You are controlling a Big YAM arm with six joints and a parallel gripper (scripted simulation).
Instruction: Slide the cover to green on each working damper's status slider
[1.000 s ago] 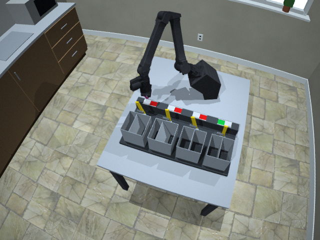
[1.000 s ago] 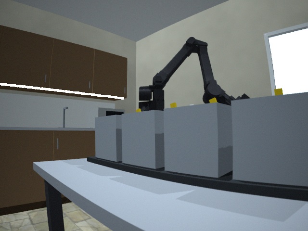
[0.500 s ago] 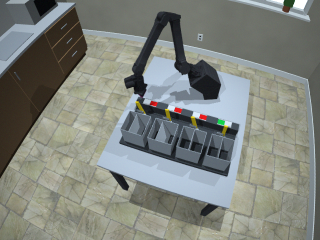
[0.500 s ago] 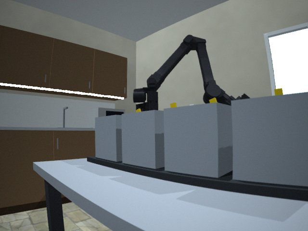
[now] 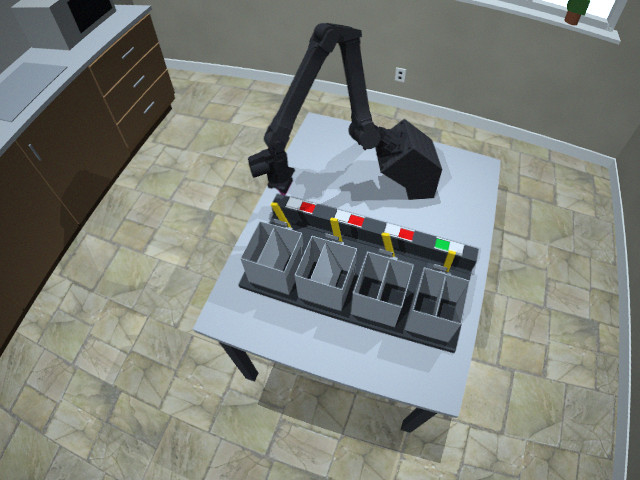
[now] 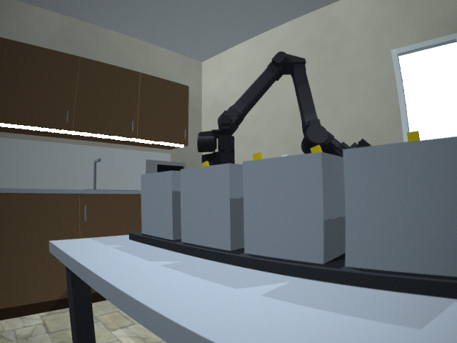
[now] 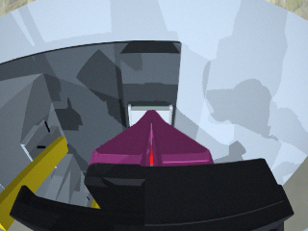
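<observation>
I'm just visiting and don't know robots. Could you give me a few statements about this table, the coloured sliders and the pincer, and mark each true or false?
1. Only one slider shows green. True.
2. The pincer is wide open. False: it is shut, holding nothing.
3. The pincer is at the end of the slider rail by the slider nearest the cupboards. True.
4. Three grey boxes stand on the table. False: four, in a row.
5. The box behind the slider nearest the cupboards has been knocked over. False: it stands upright.
</observation>
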